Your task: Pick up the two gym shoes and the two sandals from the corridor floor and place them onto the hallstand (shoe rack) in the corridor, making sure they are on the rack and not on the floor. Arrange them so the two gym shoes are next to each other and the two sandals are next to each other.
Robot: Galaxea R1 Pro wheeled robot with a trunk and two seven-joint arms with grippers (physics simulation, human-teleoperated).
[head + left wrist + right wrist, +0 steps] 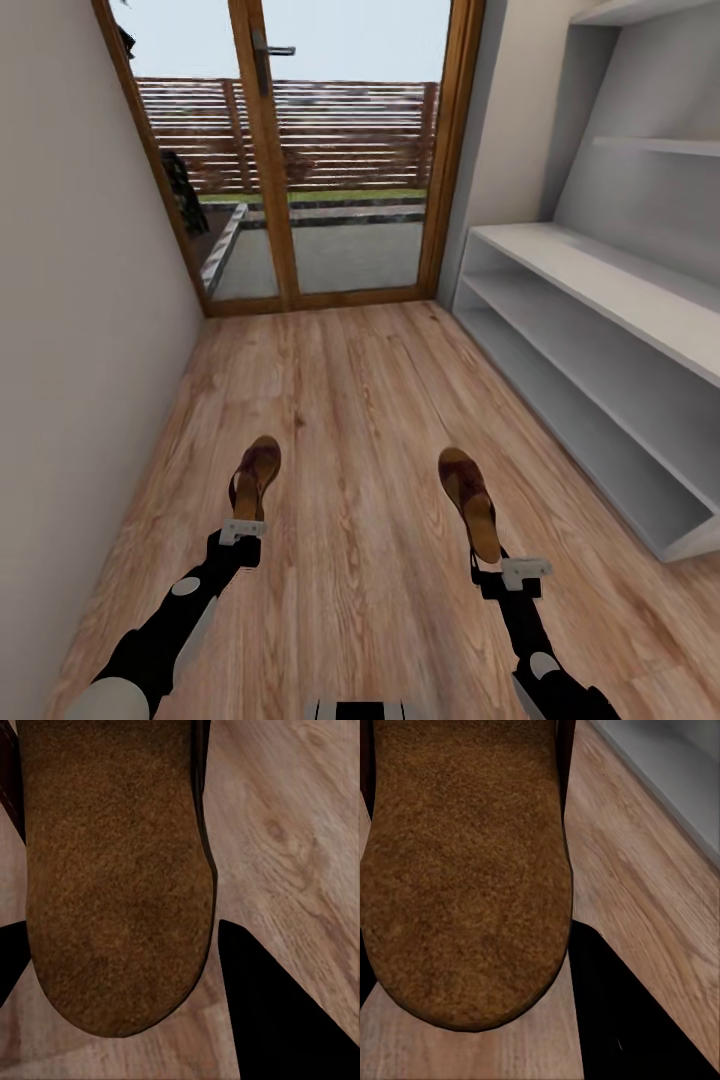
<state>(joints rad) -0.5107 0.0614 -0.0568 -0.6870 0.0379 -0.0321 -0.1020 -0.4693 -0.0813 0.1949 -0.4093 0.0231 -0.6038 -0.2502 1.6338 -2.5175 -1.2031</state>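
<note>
Sandals of flat brown leather [256,478] [470,503] are gripped, one per closed claw [241,531] [512,572], for carrying to the white hallstand [600,350].

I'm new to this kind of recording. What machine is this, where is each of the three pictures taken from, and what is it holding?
It is a wheeled robot with two arms, rendered in a simulator. The big picture comes from a camera on its head, looking down a corridor toward a glass door. The two black arms at the bottom are its own. Each ends in a gripper, and each gripper grips a brown sandal by one end: the left gripper holds the left sandal, the right gripper the right sandal. Both sandals look lifted off the wood floor.

The two smaller pictures come from cameras near each gripper. Up close they show the tan footbed of the left sandal and of the right sandal, with dark fingers beside them.

The white shelf unit on the right is the shoe rack, with nothing seen on it yet.
</note>
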